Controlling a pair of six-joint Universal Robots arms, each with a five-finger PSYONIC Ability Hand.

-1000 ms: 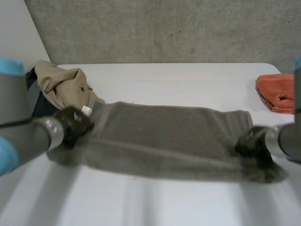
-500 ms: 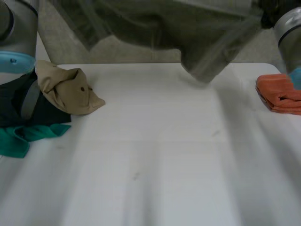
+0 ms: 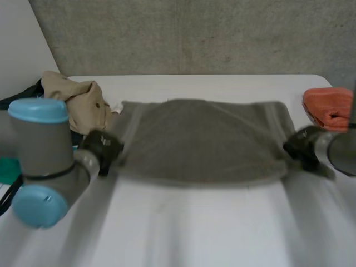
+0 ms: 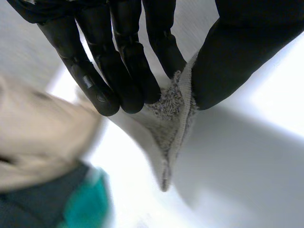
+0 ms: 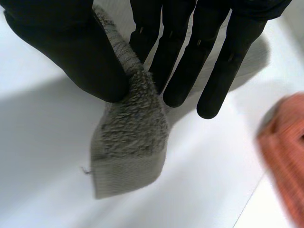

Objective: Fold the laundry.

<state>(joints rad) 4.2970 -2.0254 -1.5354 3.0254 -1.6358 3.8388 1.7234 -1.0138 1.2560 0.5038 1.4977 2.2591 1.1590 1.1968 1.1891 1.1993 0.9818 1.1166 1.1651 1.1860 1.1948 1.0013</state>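
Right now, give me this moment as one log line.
left hand: pinches towel corner | right hand: pinches opposite corner | towel: spread across table between hands

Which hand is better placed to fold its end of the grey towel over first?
Probably the right hand: it pinches a grey towel corner over bare table, while the left hand pinches its corner close beside the tan garment.

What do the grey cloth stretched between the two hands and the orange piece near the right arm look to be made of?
The grey cloth looks like terry towelling, probably cotton: it has a fuzzy, looped pile, a flat woven band by the hem and a matt finish. The orange piece is soft, thick folded fabric, possibly towelling too, but its weave is too blurred to tell.
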